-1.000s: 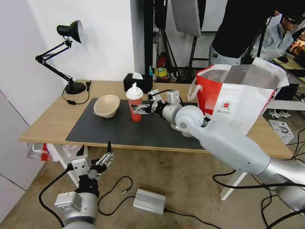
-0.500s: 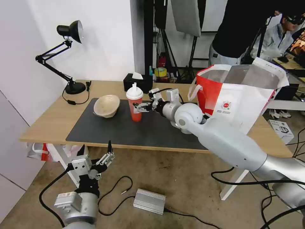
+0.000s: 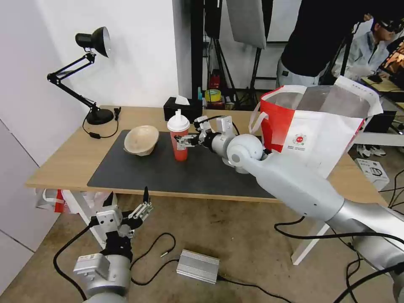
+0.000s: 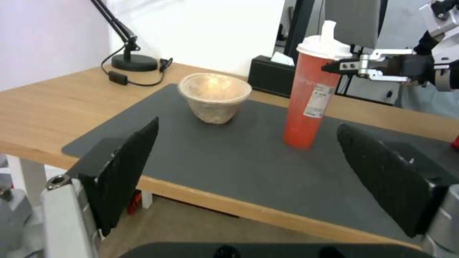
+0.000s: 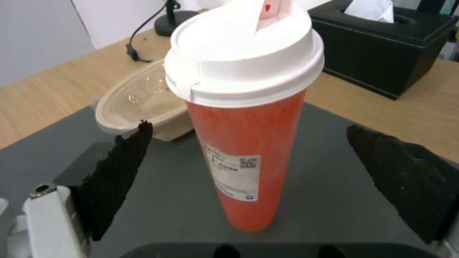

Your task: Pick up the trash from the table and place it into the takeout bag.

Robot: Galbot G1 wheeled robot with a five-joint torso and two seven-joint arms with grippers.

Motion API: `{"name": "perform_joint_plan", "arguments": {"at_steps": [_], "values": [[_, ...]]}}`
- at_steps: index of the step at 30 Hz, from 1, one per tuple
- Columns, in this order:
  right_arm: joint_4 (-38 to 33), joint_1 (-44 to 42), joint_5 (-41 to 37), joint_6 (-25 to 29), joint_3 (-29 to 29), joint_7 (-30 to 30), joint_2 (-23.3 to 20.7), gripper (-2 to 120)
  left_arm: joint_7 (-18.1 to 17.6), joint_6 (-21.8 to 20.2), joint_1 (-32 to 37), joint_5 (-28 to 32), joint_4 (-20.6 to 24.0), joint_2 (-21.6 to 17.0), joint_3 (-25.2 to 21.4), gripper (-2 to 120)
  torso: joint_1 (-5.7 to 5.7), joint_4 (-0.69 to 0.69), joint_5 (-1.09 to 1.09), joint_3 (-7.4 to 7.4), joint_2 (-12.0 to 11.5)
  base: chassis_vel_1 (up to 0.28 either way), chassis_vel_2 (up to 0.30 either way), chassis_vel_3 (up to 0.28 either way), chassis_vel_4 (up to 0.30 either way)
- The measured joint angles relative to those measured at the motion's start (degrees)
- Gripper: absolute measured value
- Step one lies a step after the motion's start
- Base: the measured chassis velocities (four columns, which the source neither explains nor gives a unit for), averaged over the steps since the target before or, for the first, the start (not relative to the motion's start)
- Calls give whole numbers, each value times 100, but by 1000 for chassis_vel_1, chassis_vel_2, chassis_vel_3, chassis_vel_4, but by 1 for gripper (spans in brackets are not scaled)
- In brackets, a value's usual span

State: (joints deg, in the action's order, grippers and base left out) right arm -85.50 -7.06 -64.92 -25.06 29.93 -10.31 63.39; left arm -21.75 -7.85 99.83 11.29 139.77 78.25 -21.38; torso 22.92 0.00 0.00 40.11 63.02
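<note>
The red cup point(image 3: 179, 141) stands lidded on the mat point(image 3: 176, 168) right of the empty beige bowl point(image 3: 141, 140), and the takeout bag point(image 3: 320, 122) gapes open far right. The right gripper point(image 3: 182, 142), fingers spread, has crept closer and now flanks the cup; the left gripper point(image 3: 128, 201) is held open in front of the table's near edge.

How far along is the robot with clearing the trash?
Nothing can be seen in the bag from here. In hand: the right gripper, open, is at the red cup, which stands on the mat, not yet clamped. Left: the cup and the beige bowl. The left gripper is held open in front of the table's near edge.
</note>
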Motion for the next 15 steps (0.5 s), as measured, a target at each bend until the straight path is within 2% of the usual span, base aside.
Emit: {"name": "perform_joint_plan", "arguments": {"at_steps": [15], "values": [[357, 52, 165, 5, 46, 123, 184, 100, -8, 8, -20, 15, -57, -21, 4, 100, 0, 0, 0, 0, 0, 0, 0, 0, 0]]}}
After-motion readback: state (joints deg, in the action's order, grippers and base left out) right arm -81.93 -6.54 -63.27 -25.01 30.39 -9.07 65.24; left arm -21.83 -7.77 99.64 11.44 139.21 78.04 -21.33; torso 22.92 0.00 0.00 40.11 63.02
